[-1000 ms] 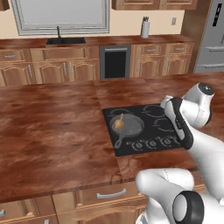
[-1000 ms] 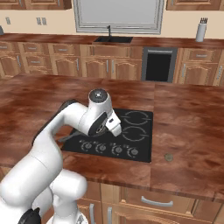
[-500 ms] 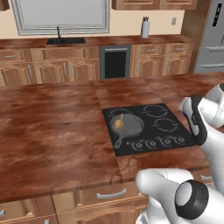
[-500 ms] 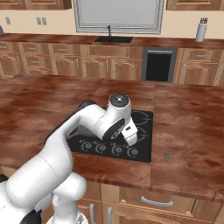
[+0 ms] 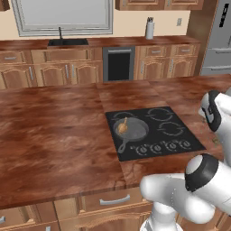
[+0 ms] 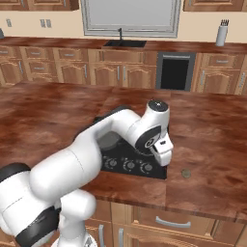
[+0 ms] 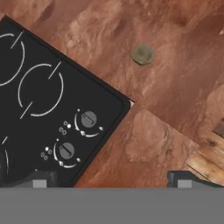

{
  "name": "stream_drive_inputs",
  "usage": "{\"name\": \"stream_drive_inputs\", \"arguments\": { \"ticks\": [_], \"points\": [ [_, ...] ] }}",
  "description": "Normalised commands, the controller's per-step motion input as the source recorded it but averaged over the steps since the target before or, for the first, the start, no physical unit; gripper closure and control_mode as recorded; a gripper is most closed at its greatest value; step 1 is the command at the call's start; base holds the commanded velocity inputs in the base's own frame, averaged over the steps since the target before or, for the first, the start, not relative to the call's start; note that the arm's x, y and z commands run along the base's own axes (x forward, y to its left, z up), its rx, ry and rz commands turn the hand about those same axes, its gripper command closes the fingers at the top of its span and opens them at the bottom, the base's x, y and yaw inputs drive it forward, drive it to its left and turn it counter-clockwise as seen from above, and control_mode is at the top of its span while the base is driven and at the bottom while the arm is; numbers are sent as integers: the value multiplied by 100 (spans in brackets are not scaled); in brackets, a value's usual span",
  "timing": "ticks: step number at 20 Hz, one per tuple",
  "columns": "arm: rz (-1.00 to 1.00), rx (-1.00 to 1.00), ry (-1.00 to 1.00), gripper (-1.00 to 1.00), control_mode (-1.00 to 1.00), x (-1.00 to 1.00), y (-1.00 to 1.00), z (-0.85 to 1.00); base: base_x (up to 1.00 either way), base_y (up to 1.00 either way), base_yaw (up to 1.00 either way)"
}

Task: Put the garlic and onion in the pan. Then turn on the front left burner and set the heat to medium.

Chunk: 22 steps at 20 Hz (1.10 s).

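Hand view: claw [image 7: 109, 177] spread wide, empty, over counter [image 7: 148, 144] off cooktop [image 7: 52, 109] corner; small grey-green lump [image 7: 142, 54] ahead; knobs [image 7: 89, 119] left.

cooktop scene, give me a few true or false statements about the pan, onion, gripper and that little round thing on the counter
1. The golden-brown onion lies in the dark grey cast-iron skillet. True.
2. The skillet sits on the brown wooden counter, off the flat black glass cooktop. False: it sits on the cooktop's front left.
3. The gripper has its jaws closed on a control knob. False: they stand open, holding nothing.
4. A small round greenish-grey lump lies on the counter beside the cooktop. True.
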Motion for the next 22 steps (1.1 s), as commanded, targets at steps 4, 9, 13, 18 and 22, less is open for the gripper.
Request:
{"name": "stream_drive_inputs", "arguments": {
  "ticks": [4,9,13,18,22],
  "points": [
    [-3,0,24,-100,-100,0,-34,-22,0,0,0],
    [-4,0,23,-100,-100,0,-15,-37,0,0,0],
    [-4,0,17,-100,-100,0,-6,-41,0,0,0],
    [-4,0,6,-100,-100,0,-15,-41,0,0,0],
    [-2,0,3,-100,-100,0,-35,-28,0,0,0]
  ]
}}
